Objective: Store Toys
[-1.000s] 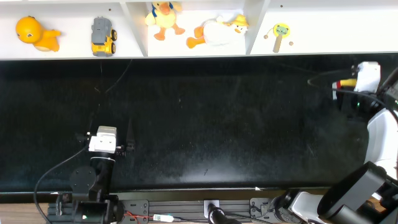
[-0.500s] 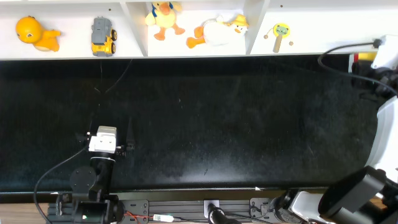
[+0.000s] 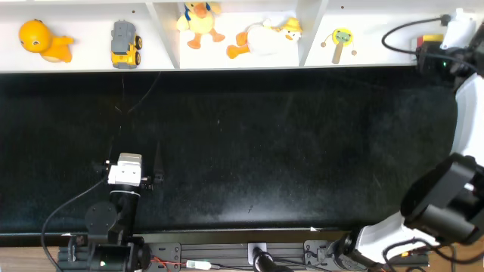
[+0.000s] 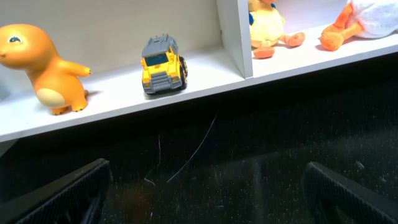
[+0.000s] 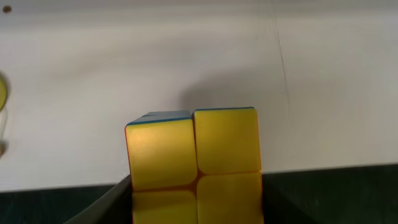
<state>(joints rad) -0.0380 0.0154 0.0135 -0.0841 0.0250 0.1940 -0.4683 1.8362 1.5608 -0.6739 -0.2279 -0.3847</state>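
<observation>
1. Cube point(image 5: 196, 162): clamped between the right gripper point(image 3: 437, 41) fingers, at the right end of the white shelf point(image 3: 378, 62).
2. Black table point(image 3: 265, 151) below; shelf along its far edge, split by dividers.
3. Yellow tiles on the near face, blue on top, red along one side edge.
4. Left gripper point(image 4: 205, 199): fingers wide apart, holding nothing, facing the truck point(image 4: 163, 65).
</observation>
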